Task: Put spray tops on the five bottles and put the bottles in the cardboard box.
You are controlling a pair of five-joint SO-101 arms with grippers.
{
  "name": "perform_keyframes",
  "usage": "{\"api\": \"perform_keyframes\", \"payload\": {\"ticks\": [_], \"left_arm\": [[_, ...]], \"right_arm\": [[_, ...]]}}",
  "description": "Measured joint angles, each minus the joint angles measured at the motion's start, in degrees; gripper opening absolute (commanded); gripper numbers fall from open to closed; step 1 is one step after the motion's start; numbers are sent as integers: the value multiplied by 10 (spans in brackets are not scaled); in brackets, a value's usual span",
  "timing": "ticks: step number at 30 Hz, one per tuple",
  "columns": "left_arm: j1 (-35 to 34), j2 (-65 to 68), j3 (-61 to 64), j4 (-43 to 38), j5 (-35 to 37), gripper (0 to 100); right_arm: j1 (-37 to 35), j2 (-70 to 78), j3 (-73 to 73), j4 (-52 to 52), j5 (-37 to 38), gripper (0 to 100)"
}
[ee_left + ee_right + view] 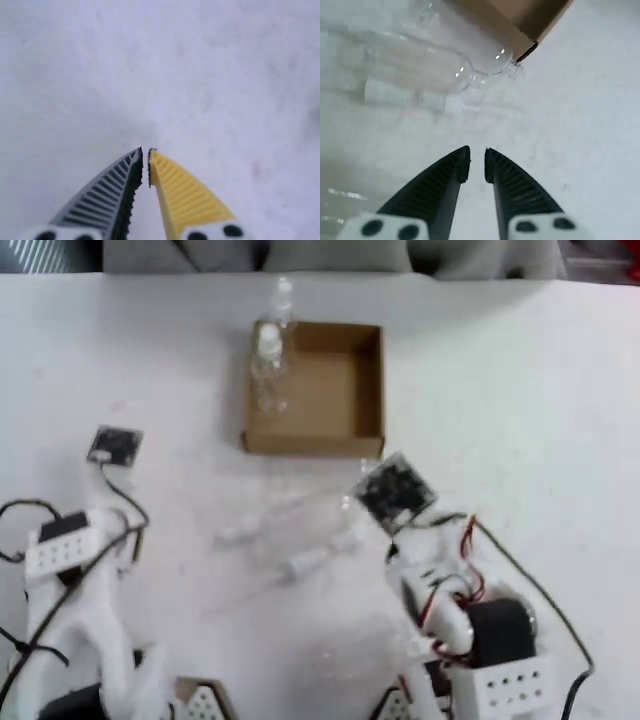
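Left tool (145, 152): pressed together, holding nothing, above the tabletop (200, 60). Right tool (476, 162): slightly spread, holding nothing. Two bottles stand inside the cardboard box (310, 442). Loose bottles (300, 530) lie nearby.

Setting: robotics lab bench. White table (540, 390); left arm (62, 545), right arm (495, 635) side by side; exposed red wiring (469, 530).

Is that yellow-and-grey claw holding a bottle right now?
No, the left claw is shut with nothing between its tips, over the white table.
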Motion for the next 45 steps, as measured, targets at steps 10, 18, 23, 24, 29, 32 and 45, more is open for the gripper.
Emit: {"api": "perform_keyframes", "payload": {"ticks": [10,18,23,24,29,32,45], "left_arm": [[1,86,-39,0,0,50],[1,164,-99,24,0,49],[2,165,-103,24,0,47],[4,165,-103,24,0,47],[10,165,-103,24,0,48],[9,165,-103,24,0,48],[11,170,-103,24,14,49]], "right_arm": [[-28,175,-43,104,295,56],[-163,180,60,106,435,40],[-299,185,69,106,442,18],[-325,185,69,106,442,18],[-461,185,73,106,438,18],[-515,188,79,106,425,18],[-624,191,173,-22,353,21]]}}
